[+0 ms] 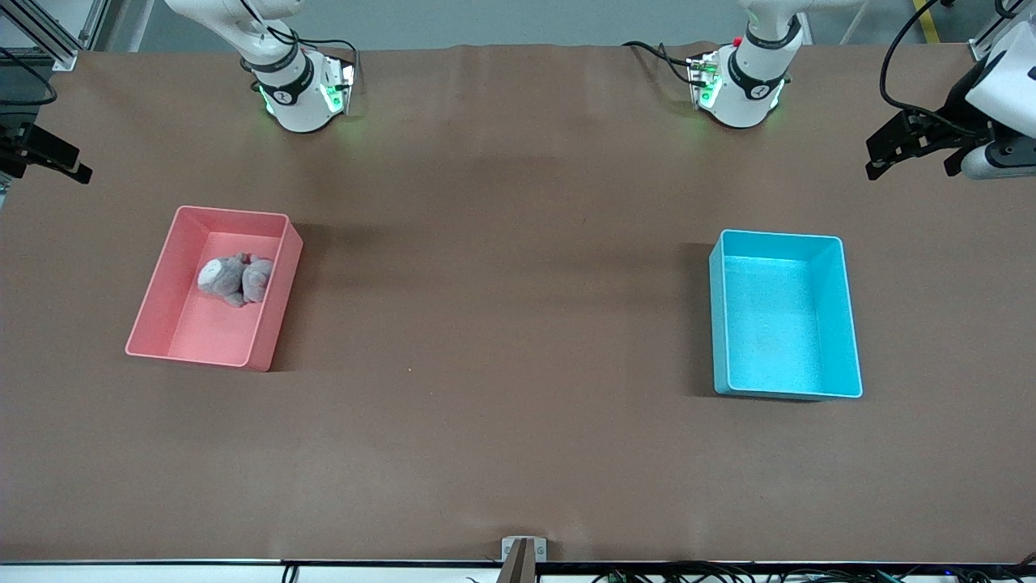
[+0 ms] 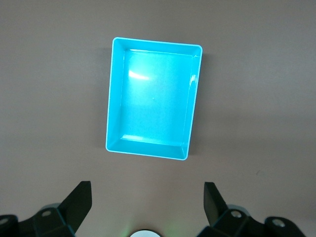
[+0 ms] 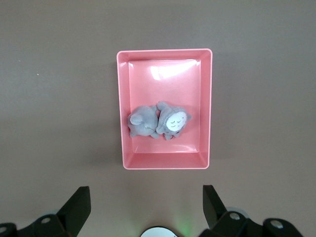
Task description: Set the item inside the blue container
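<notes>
A: Where the blue container (image 1: pixel 783 314)?

B: On the brown table (image 1: pixel 502 324), toward the left arm's end. Upright, open at the top, nothing inside. Seen also from the left wrist view (image 2: pixel 153 98), with only bare floor between the walls.

A: And the item?

B: A small grey plush toy (image 1: pixel 235 278) with a white face, lying in the pink bin (image 1: pixel 214 287), toward the right arm's end of the table. Well apart from the blue container. From the right wrist view, toy (image 3: pixel 159 121) near the middle of the bin floor (image 3: pixel 164 108), close to one long wall but whether touching it, cannot tell.

A: State of the left gripper (image 2: pixel 147 200)?

B: Spread wide, nothing between the fingers. High over the table, near the blue container, not touching. In the front view, at the picture's edge (image 1: pixel 898 150), over the left arm's end of the table.

A: The right gripper (image 3: pixel 145 202)?

B: Also wide, also holding nothing. Up over the table near the pink bin, apart from it. In the front view, only a dark part visible at the edge (image 1: pixel 44 154), over the right arm's end.
</notes>
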Tool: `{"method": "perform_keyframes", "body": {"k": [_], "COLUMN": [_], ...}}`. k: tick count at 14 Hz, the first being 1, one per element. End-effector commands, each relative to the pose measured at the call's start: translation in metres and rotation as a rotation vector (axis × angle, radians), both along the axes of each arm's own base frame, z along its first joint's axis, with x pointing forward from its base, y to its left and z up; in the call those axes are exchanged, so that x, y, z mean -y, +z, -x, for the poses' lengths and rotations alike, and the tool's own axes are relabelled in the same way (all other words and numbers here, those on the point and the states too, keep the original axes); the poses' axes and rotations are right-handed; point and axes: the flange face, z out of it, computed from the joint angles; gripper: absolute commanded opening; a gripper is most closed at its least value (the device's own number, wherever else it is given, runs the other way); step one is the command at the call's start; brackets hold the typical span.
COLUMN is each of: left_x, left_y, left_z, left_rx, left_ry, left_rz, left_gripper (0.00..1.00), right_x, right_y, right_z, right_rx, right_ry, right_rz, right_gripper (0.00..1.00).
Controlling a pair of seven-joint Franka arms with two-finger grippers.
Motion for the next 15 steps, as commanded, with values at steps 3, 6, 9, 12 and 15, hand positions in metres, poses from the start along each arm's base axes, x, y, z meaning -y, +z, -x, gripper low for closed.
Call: {"method": "perform_keyframes", "body": {"k": [3, 6, 9, 12, 15], "left_x": [-0.003, -0.005, -0.003, -0.001, 0.001], "left_y": [0.003, 0.001, -0.003, -0.009, -0.018], "left_z": [-0.005, -0.006, -0.007, -0.007, -0.011], "left_rx": [0.002, 0.0, -0.011, -0.027, -0.042], "left_ry": [-0.011, -0.002, -0.011, -0.012, -0.015], "left_rz": [0.008, -0.004, -0.001, 0.008, 0.008], "left_gripper": [1.0, 1.0, 1.0, 1.0, 1.0], "right_x": [-0.009, -0.01, -0.008, -0.008, -0.005], "right_y": [0.007, 0.008, 0.008, 0.008, 0.008], "right_z": [0.008, 0.009, 0.009, 0.011, 0.012], "right_rx": [0.004, -0.007, -0.005, -0.014, -0.017], "right_ry": [0.087, 0.081, 0.073, 0.075, 0.069], "right_rz": [0.018, 0.017, 0.017, 0.015, 0.011], "right_gripper": [1.0, 1.0, 1.0, 1.0, 1.0]}}
